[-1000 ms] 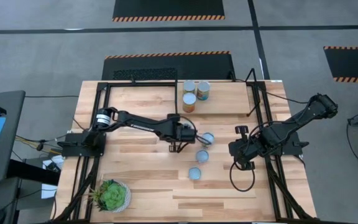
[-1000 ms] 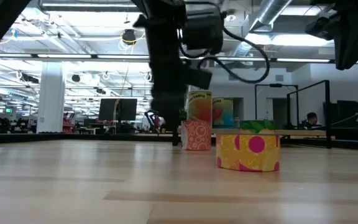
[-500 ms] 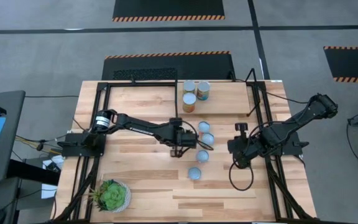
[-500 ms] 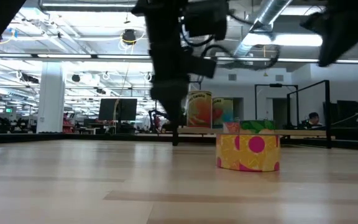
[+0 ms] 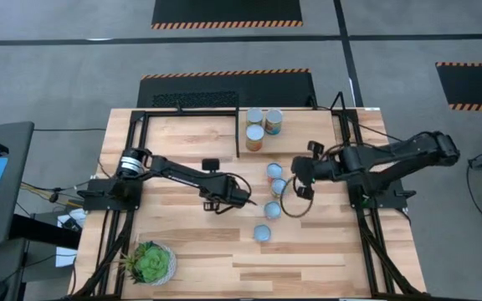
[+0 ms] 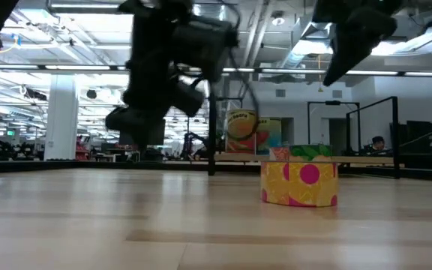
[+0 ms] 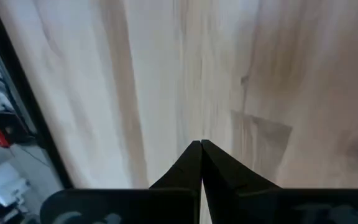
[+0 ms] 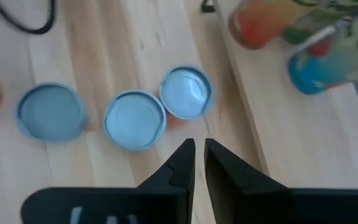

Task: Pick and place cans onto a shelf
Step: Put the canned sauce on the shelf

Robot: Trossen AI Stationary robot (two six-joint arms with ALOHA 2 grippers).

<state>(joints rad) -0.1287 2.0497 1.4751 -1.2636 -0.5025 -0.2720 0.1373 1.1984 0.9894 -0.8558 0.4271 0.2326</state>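
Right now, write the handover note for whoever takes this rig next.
Left claw: shut and empty, low over the table just left of the loose cans.
Right claw: nearly shut and empty, above the two upper loose cans.
Cans: three on the shelf at the back: two upright cans and an orange can in front of them. Four loose cans on the table in a rough line.
Done: three shelved.
Left: pick up and shelve the four loose cans.
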